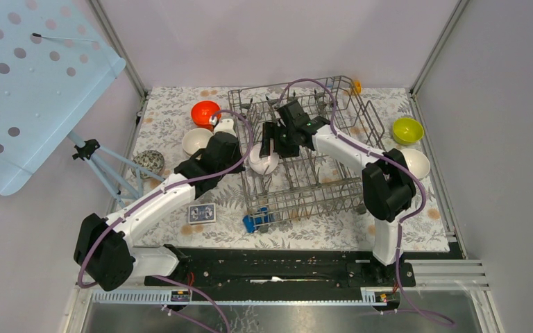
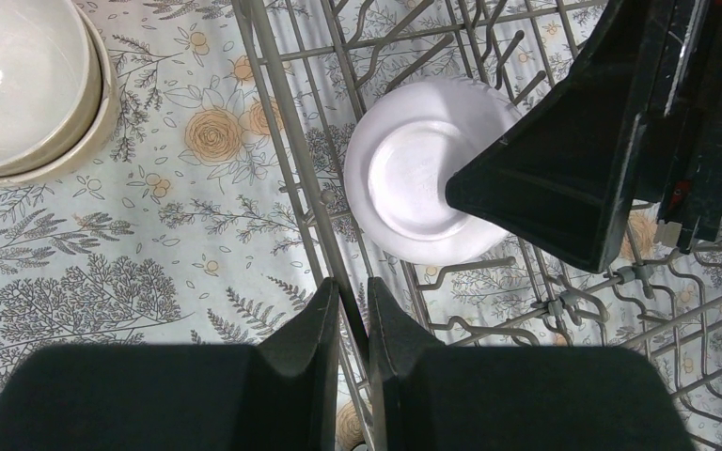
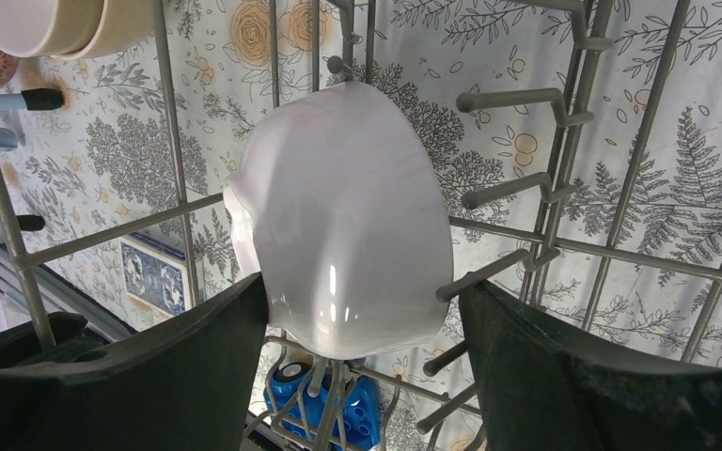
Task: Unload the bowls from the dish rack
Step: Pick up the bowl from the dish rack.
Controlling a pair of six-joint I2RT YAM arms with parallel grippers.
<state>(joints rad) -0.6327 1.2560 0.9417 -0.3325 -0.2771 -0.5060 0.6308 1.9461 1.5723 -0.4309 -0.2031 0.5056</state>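
Right wrist, white bowl [image 3: 348, 216] among dish rack [image 3: 512, 190] tines, blue toy [image 3: 293, 387] below.

Two slim arms, left arm [image 1: 154, 207] and right arm [image 1: 339, 146], smooth white shell links, bulky matte black joint housings [image 1: 104, 253], purple cables [image 1: 416, 201] looping loosely alongside each, black wrist blocks, matte black wedge-shaped jaws, both bases on one long black rail [image 1: 277, 272]
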